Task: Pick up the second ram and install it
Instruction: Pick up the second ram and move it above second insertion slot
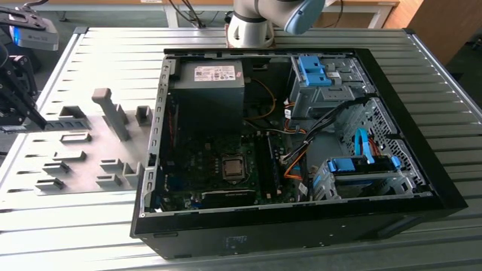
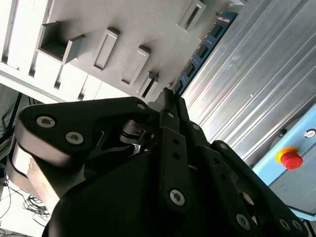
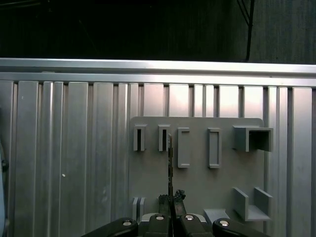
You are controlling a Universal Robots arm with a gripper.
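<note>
from my seat i read the gripper (image 3: 172, 198) as closed on the ram (image 3: 170, 160). in both wrist views the two fingertips meet near the middle of the stick, and part of it juts straight out past them.

in the first wrist view i'm looking along the ram's edge. it shows as a thin dark line running out over the grey plate (image 3: 197, 190), with its far end up among the row of slotted blocks (image 3: 183, 147). in the second wrist view the ram (image 2: 203, 52) shows its flat side, blue-green with a row of dark chips, and the gripper's black linkages (image 2: 173, 163) crowd the foreground. i can't tell whether the stick touches the plate or hangs just above it.

the plate lies on the ribbed metal table (image 3: 74, 148). in the exterior view the open case (image 1: 301, 226) lies on that same table, just beside the plate on the exterior view's right, with its motherboard (image 1: 218, 164) facing up. the arm's base (image 1: 252, 25) stands beyond the case at the table's far side. the second wrist view also catches a red stop button (image 2: 290, 159) on a pale blue box off past the table.
</note>
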